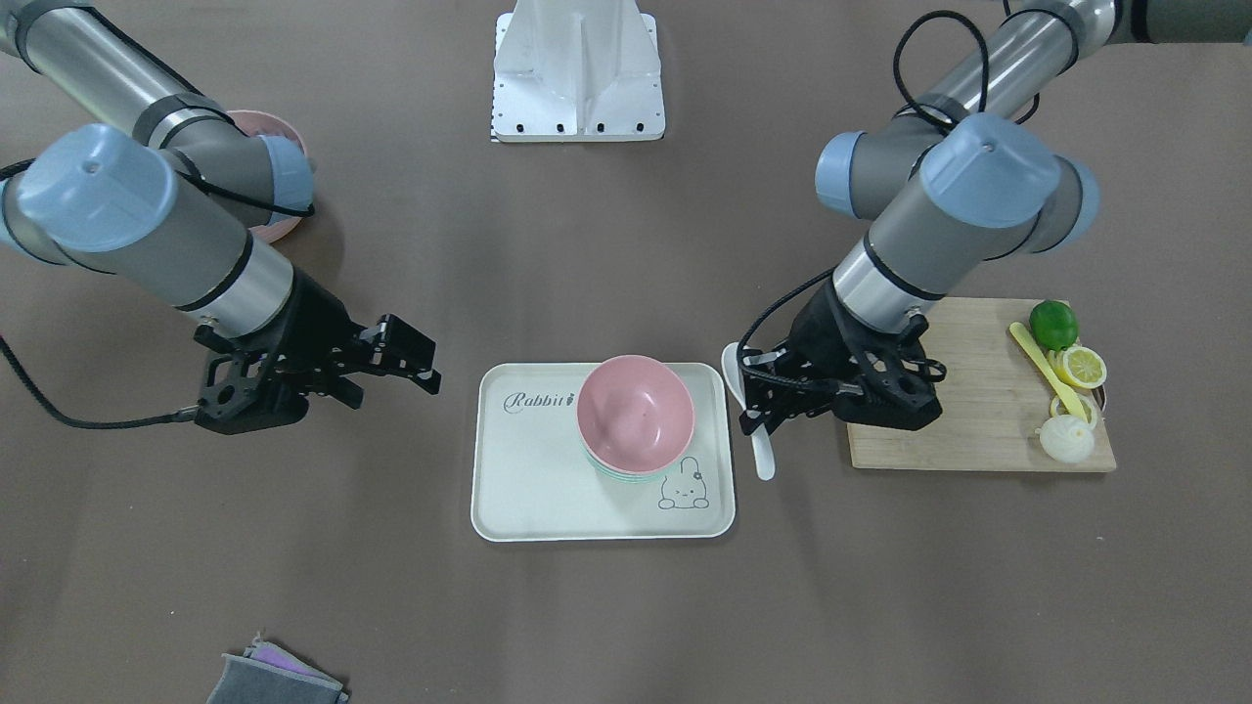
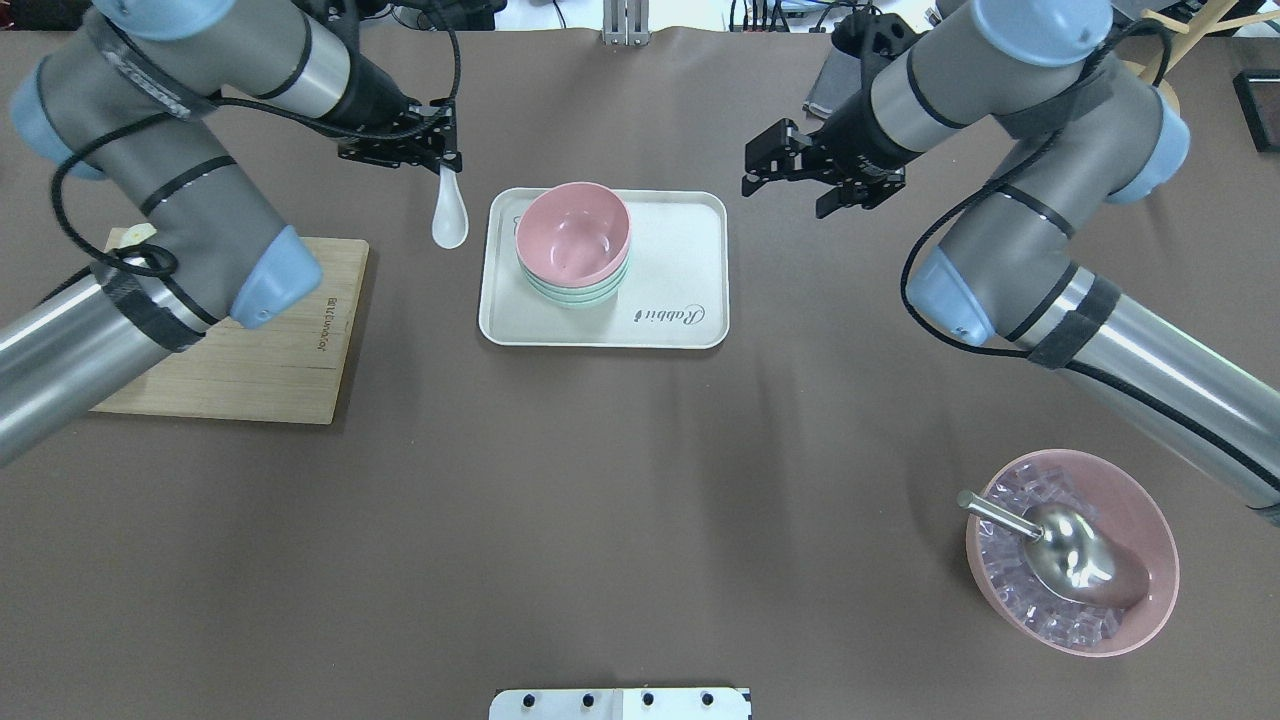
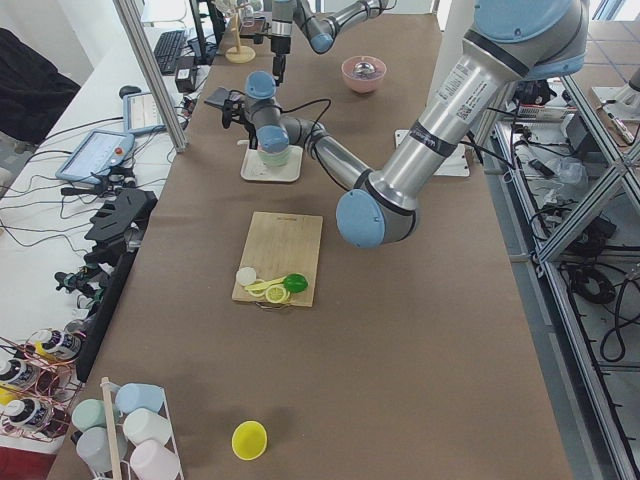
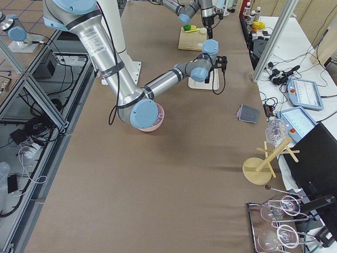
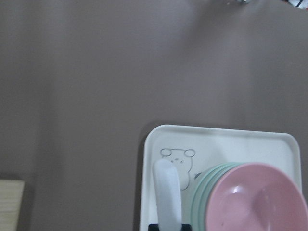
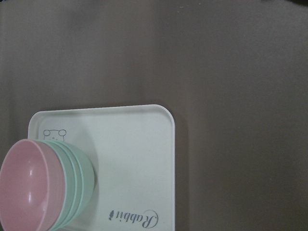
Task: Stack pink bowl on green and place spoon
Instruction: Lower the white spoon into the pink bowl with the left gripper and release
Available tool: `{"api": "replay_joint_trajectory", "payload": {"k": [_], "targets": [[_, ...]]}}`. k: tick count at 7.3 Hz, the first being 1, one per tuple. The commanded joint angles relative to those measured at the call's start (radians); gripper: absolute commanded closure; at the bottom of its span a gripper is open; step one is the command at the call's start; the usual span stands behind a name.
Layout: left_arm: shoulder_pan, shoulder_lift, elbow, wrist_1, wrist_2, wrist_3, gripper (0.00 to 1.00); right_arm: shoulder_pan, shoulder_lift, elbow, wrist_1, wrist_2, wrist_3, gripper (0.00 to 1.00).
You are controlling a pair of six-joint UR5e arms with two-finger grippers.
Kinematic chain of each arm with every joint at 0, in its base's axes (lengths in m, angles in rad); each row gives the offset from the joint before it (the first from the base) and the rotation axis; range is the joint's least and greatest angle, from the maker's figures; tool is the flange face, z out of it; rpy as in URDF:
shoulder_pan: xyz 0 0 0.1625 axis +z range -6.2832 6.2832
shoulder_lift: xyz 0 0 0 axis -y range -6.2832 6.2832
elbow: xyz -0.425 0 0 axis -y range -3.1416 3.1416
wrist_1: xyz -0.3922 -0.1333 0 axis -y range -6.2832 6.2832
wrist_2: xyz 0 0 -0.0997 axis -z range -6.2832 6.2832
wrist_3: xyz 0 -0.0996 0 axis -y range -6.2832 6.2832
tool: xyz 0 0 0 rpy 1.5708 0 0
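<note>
A pink bowl sits nested on a stack of green bowls on the white tray. My left gripper is shut on the handle of a white spoon, held just off the tray's left edge. In the front view the spoon hangs in that gripper beside the tray. The left wrist view shows the spoon beside the pink bowl. My right gripper is open and empty, right of the tray.
A wooden cutting board with a lime, lemon slice, yellow spoon and onion lies under my left arm. A pink bowl of ice with a metal scoop stands near right. A grey cloth lies at the far edge.
</note>
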Motion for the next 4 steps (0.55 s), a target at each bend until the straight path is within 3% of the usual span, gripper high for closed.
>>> {"api": "replay_joint_trajectory", "payload": {"k": [1,4], "targets": [[0.081,-0.066,0.079,-0.092,0.123,-0.056,1.00,0.039,-0.031,0.005,-0.001,0.031,-0.025,0.00],[0.115,-0.067,0.059,-0.095,0.124,-0.105,1.00,0.065,-0.049,0.004,-0.001,0.048,-0.026,0.00]]}}
